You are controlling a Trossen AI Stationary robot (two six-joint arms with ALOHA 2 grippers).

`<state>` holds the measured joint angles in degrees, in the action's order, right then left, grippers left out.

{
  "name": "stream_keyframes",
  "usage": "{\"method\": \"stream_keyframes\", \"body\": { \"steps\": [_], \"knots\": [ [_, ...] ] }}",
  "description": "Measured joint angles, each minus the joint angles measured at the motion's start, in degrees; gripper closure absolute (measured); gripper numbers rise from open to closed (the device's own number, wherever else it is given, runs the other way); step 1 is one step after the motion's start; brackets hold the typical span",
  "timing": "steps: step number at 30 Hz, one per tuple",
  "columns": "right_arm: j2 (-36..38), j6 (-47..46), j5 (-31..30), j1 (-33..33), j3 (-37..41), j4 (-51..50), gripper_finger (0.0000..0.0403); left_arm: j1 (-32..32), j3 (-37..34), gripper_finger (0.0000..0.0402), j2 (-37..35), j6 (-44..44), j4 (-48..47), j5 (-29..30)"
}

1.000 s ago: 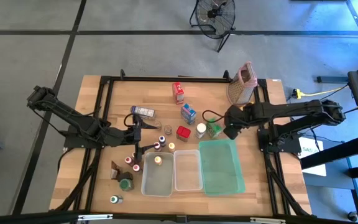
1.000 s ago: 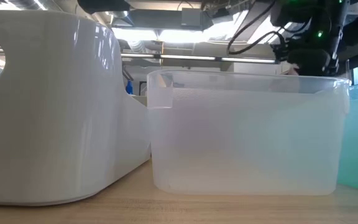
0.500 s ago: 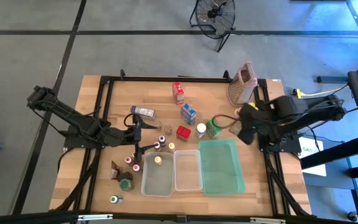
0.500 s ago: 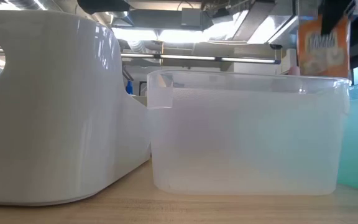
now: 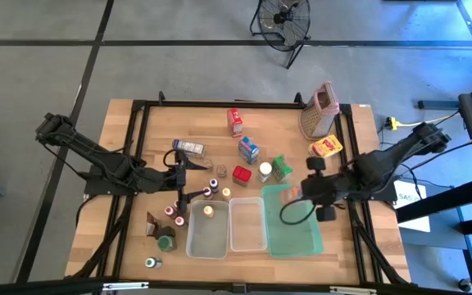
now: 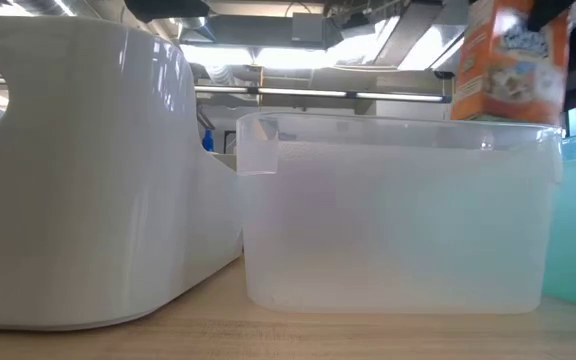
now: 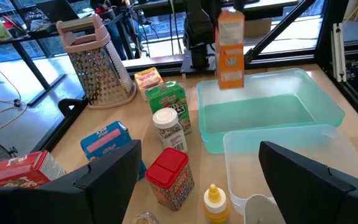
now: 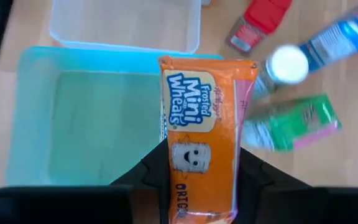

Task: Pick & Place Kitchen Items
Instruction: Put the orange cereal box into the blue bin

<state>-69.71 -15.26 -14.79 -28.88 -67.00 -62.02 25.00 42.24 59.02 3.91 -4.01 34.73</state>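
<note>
Right tool: our right tool is clamped on the orange carton, carried upright in the air over the green tray. From above, the arm partly hides the carton; the tool sits at about 3 o'clock of the bench.

Left tool: our left tool waits with fingers spread wide, holding nothing, at about 9 o'clock, just beside the small jars.

Done so far: we judge the task early. One small yellow-capped bottle sits in the left clear tub; the middle clear tub and the green tray show nothing inside.

Left to do: most items are still on the bench: red carton at 12 o'clock, blue carton, green carton, white-capped jar, red-lidded jar, a yellow packet by the grater, and a cluster of tiny jars toward 8 o'clock.

View differences: the right wrist view best shows the carton's printed face and the grip on it. The left wrist view shows it hanging clear above the tray's far rim. The low view catches only its lower part above the clear tub wall; the high view gives the whole layout.
</note>
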Motion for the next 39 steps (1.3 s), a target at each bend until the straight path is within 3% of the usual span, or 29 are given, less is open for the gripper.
{"method": "stream_keyframes", "body": {
  "steps": [13,20,31,39],
  "knots": [
    [-10.2,10.0,4.7,8.4,3.0,8.6,0.0299,0.0,0.0,0.0080,0.0,2.4,0.0,-0.4],
    [-15.0,16.4,9.5,11.3,3.0,13.3,0.0299,0.1,0.0,0.0080,0.0,2.5,0.0,-4.1],
    [-18.9,16.8,9.6,14.0,3.0,14.0,0.0298,0.1,0.0,0.0080,0.0,2.9,0.0,-4.4],
    [-19.6,17.2,10.3,14.3,3.0,14.8,0.0244,0.1,0.0,0.0080,0.0,3.0,-0.1,-4.4]
  ]
}}
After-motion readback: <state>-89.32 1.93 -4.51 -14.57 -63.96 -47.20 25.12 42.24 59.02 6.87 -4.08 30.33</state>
